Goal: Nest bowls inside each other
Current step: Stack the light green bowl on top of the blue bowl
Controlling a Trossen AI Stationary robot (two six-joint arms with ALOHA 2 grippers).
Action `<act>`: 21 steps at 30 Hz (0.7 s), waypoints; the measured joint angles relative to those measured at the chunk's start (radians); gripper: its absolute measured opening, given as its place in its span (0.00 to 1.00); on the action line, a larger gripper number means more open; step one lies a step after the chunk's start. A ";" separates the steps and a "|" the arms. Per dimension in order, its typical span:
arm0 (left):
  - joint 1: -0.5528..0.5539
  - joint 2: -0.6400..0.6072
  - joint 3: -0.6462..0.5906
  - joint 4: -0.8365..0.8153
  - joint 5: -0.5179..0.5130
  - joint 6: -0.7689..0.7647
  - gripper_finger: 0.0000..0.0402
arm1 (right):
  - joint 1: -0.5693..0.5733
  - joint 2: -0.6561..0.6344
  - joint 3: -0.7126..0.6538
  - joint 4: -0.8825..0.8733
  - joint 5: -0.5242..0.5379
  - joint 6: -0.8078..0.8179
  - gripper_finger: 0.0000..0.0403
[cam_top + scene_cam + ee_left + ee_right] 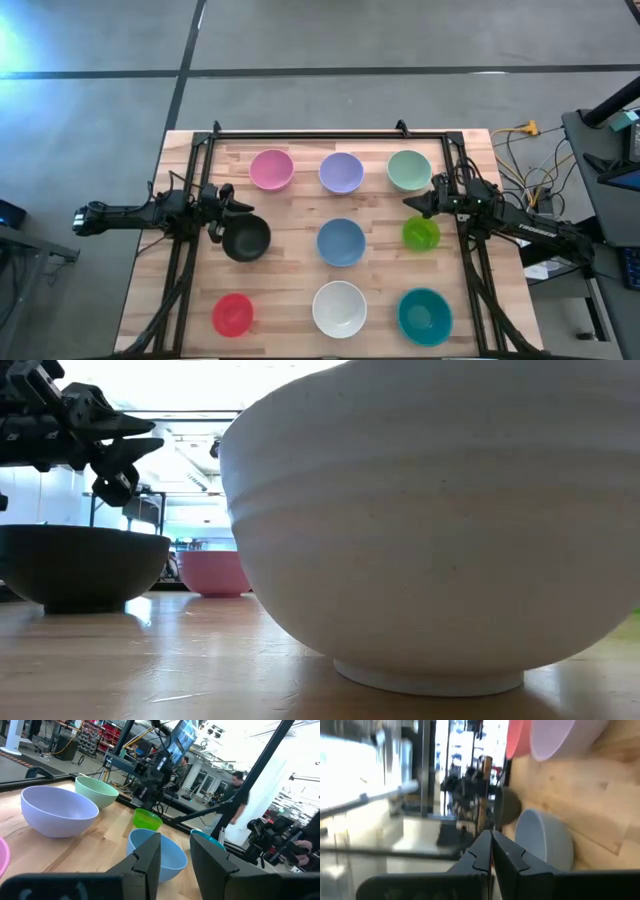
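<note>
Nine bowls stand on their bases in three rows on the wooden table: pink (271, 169), lavender (341, 172) and mint green (409, 169) in the far row, black (246, 240), blue (341, 242) and lime green (421, 234) in the middle, red (233, 314), white (340, 309) and teal (425, 316) nearest. My left gripper (232, 205) is open and hangs above the black bowl's (80, 565) far-left rim, clear of it. My right gripper (410, 204) is shut and sits between the mint and lime bowls, touching neither.
A black metal frame (330, 133) borders the table's far edge and both sides. Cables and equipment (530, 160) lie beyond the right edge. Bare wood shows between the bowls. The white bowl (420, 530) fills most of the low view. People stand in the room behind (235, 795).
</note>
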 joint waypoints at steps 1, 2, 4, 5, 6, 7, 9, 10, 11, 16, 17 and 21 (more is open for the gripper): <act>0.000 0.000 0.000 0.000 0.000 0.000 0.22 | 0.000 0.000 0.000 -0.001 0.026 0.019 0.02; 0.000 0.000 0.000 0.000 0.000 0.000 0.22 | 0.000 -0.002 0.000 -0.001 0.052 0.037 0.02; 0.000 0.000 0.000 0.000 0.000 0.000 0.22 | 0.000 -0.002 0.000 0.002 0.107 0.074 0.02; 0.000 0.000 0.000 0.000 0.000 0.000 0.22 | 0.000 -0.001 0.000 0.002 0.137 0.099 0.02; 0.000 0.000 0.000 0.000 0.000 0.000 0.22 | 0.000 -0.001 0.000 0.001 0.169 0.125 0.02; 0.000 0.000 0.000 0.000 0.000 0.000 0.22 | 0.000 -0.001 0.000 0.001 0.204 0.145 0.02; 0.000 0.000 0.000 0.000 0.000 0.000 0.22 | 0.000 -0.001 0.000 0.002 0.290 0.155 0.02; 0.000 0.000 0.000 0.000 0.000 0.000 0.22 | 0.000 0.000 0.000 0.001 0.337 0.155 0.02; 0.000 0.000 0.000 0.000 0.000 0.000 0.22 | 0.000 0.000 0.000 0.001 0.384 0.154 0.02; 0.000 0.000 0.000 0.025 -0.014 -0.058 0.22 | 0.000 0.000 0.000 0.051 0.484 0.202 0.02; 0.000 0.000 0.000 0.061 -0.017 -0.111 0.22 | 0.001 0.000 0.000 0.093 0.488 0.185 0.02; 0.000 0.001 0.000 0.301 -0.126 -0.207 0.22 | 0.009 0.000 -0.001 0.393 0.525 -0.021 0.02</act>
